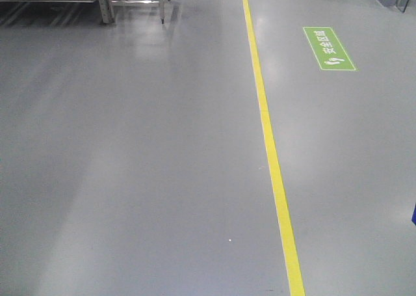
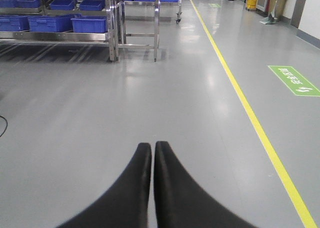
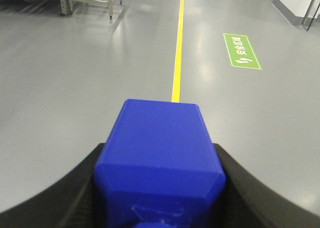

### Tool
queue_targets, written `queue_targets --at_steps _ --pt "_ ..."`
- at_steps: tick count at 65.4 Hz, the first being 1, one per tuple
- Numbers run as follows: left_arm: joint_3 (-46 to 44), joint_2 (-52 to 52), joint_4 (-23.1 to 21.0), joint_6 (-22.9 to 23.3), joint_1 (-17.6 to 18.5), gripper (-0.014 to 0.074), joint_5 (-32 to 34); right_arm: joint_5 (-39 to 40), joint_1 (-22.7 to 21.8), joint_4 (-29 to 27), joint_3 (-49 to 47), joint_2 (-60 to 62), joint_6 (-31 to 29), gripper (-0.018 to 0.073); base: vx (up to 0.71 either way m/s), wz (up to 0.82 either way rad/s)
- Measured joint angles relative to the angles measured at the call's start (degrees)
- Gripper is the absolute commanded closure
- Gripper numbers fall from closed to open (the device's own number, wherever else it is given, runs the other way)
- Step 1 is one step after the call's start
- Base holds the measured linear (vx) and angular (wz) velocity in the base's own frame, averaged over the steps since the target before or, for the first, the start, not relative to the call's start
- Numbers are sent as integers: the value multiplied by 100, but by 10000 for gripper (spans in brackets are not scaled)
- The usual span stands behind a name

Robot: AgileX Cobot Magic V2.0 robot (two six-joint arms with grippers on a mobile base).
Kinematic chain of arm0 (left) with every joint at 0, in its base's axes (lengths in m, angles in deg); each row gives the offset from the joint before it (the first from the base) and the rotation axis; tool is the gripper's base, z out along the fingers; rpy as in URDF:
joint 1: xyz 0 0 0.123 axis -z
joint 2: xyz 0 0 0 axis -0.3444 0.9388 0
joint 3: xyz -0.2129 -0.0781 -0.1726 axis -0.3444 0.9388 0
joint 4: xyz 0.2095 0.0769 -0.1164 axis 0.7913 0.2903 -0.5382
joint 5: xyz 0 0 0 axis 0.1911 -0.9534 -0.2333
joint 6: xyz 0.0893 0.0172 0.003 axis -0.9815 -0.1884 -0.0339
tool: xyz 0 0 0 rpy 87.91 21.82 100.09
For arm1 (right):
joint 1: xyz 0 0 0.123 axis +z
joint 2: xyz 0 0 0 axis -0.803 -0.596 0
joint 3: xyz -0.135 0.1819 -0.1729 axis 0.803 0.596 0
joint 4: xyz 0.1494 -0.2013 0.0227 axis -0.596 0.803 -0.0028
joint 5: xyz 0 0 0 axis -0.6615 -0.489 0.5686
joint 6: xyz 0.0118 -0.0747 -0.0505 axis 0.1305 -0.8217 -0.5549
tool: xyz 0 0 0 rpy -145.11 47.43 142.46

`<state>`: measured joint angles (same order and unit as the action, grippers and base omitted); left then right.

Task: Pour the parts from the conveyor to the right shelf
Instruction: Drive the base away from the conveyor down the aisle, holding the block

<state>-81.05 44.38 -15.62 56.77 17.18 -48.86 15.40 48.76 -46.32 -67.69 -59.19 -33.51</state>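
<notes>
Right jaws clench the blue block (image 3: 160,158), left jaws closed empty; shelf (image 2: 111,32) left of the yellow line (image 2: 255,119), pouring undone.

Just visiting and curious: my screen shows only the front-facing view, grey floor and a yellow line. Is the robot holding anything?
Observer: Yes. In the right wrist view, the right end effector is shut on a glossy blue block.
Operator: And the other arm?
Observer: The left wrist view shows the left end effector shut with nothing in it, pointing out over bare floor.
</notes>
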Motion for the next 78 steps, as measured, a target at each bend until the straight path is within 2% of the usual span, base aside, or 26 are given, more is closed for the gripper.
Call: queue_targets --at_steps 33,78 --pt "0 0 0 0 0 603 0 0 0 0 0 0 0 564 3 -12" --pt "0 0 0 0 0 603 0 -5 0 0 0 0 0 564 12 -30"
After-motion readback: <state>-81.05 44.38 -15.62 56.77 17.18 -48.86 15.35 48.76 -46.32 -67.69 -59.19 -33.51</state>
